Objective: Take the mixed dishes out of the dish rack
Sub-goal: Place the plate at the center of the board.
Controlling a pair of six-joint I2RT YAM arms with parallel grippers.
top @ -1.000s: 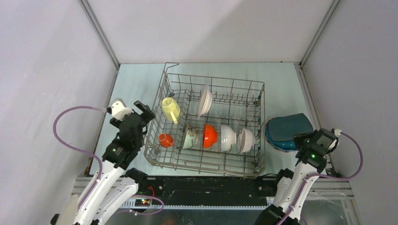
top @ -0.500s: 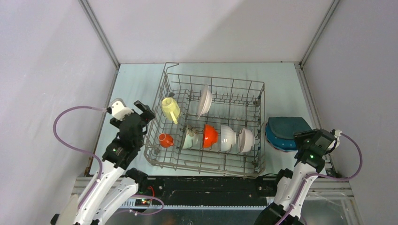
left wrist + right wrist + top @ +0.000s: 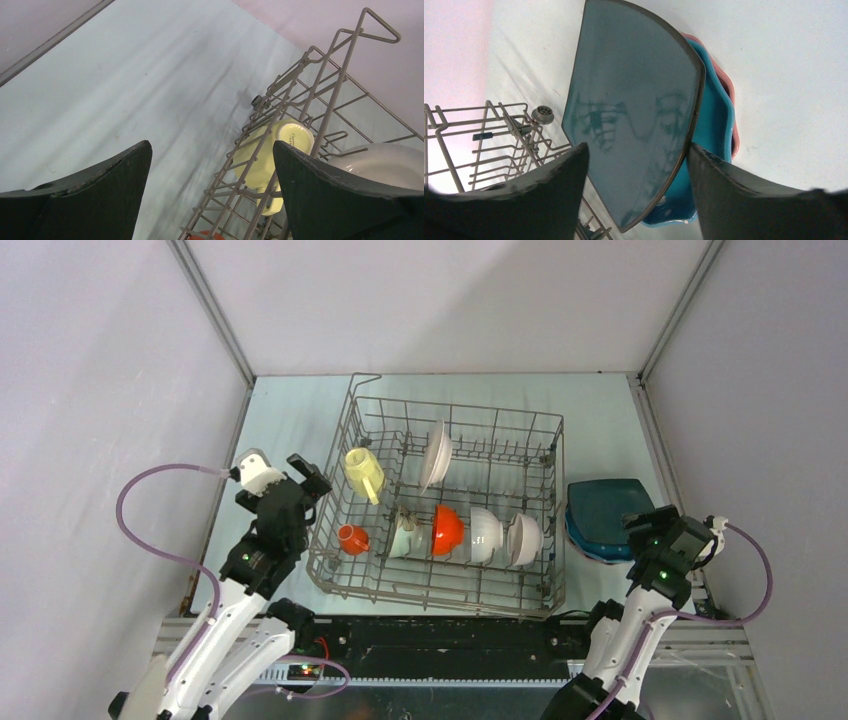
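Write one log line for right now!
left gripper: open, beside dish rack | right gripper: open over dark plate | dark plate: atop blue plate

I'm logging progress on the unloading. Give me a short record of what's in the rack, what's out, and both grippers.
in rack: yellow cup, white plate, orange mug, green bowl, orange bowl, two white bowls
out, right of rack: dark plate on blue plate on pink plate
left gripper: jaws open, at rack's left side
right gripper: jaws open, over dark plate
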